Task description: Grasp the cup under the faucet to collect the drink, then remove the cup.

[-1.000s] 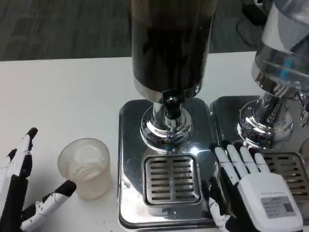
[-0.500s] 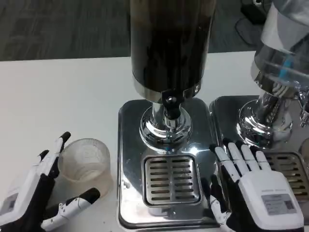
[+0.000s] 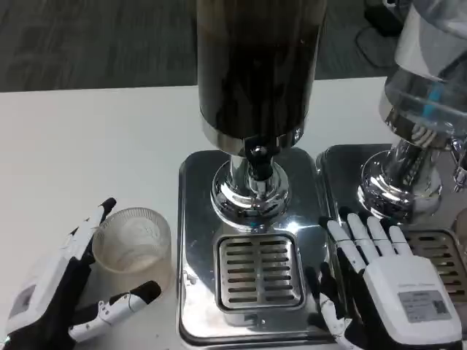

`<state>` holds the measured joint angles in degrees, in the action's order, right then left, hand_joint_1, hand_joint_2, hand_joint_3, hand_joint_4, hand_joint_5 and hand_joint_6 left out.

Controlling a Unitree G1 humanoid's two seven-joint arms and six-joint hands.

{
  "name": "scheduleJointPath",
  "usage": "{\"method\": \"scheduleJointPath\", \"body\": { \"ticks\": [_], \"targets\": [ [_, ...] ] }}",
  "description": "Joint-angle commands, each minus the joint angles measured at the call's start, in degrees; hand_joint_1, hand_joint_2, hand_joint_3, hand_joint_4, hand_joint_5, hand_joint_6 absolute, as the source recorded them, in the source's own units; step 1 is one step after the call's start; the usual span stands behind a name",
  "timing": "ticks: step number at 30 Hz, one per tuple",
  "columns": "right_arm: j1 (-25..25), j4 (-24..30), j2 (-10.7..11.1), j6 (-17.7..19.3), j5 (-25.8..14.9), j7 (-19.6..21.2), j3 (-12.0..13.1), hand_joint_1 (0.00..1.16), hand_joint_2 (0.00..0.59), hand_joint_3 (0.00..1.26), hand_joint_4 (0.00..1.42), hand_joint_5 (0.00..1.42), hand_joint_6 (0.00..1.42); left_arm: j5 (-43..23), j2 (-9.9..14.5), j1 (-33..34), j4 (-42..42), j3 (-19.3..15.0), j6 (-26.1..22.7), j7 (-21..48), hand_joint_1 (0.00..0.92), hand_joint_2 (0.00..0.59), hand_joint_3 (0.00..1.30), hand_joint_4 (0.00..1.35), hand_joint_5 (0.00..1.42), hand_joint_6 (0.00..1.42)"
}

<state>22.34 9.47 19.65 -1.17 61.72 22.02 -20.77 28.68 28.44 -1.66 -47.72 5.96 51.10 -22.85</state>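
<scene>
Head view: one cup (image 3: 133, 249), two dispensers (image 3: 255, 109).

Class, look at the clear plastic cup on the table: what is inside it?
The clear plastic cup looks empty: its ribbed bottom shows through, with no liquid. The left robot hand flanks it, covering part of its lower left wall.

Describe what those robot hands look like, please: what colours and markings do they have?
Each robot hand has a smooth white back and slim fingers in white and black, ending in black tips. The right robot hand carries a grey rectangular label with small print, too blurred to read, on its back. The left robot hand shows a smaller grey label and black along its inner side.
</scene>
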Motion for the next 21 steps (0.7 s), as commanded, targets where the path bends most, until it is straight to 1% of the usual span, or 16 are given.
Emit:
{"method": "scheduleJointPath", "body": {
  "ticks": [1,5,7,14,17,19,21],
  "targets": [
    [-0.4,0.0,0.3,-0.2,-0.2,-0.3,0.1,0.36,0.561,0.10,0.00,0.00,0.00,-0.8,-0.8,1.4,-2.0,0.7,0.7,0.6,0.197,0.033,0.00,0.00,0.03,0.00],
    [-0.3,0.2,0.3,-0.3,-0.1,-0.3,0.0,0.36,0.564,0.10,0.00,0.00,0.00,-1.0,-1.4,2.3,-3.0,0.9,1.3,-0.1,0.217,0.036,0.00,0.00,0.05,0.00],
    [-0.2,0.3,0.2,-0.4,0.0,-0.2,0.0,0.35,0.564,0.10,0.00,0.00,0.00,-1.1,-1.8,2.8,-3.7,0.9,1.9,-0.8,0.222,0.037,0.00,0.00,0.08,0.00],
    [0.4,0.6,0.0,-0.7,-0.3,-0.2,0.2,0.35,0.559,0.10,0.00,0.00,0.00,-1.3,-3.1,5.5,-6.4,1.1,3.2,-1.3,0.206,0.037,0.00,0.00,0.13,0.02],
    [0.5,0.7,-0.1,-0.8,-0.4,-0.2,0.2,0.34,0.558,0.10,0.00,0.00,0.00,-1.3,-3.3,6.0,-7.4,1.1,3.8,-1.5,0.205,0.037,0.00,0.00,0.19,0.09],
    [0.4,0.7,-0.2,-0.8,-0.2,-0.2,0.0,0.34,0.558,0.11,0.00,0.00,0.00,-1.1,-3.4,6.2,-7.9,1.1,4.1,-2.3,0.219,0.042,0.04,0.02,0.25,0.15],
    [0.2,0.5,-0.2,-0.8,-0.4,-0.5,0.0,0.34,0.555,0.11,0.00,0.00,0.00,-0.7,-3.4,6.4,-8.1,1.4,4.3,-2.8,0.237,0.048,0.07,0.04,0.27,0.18]
  ]
}}
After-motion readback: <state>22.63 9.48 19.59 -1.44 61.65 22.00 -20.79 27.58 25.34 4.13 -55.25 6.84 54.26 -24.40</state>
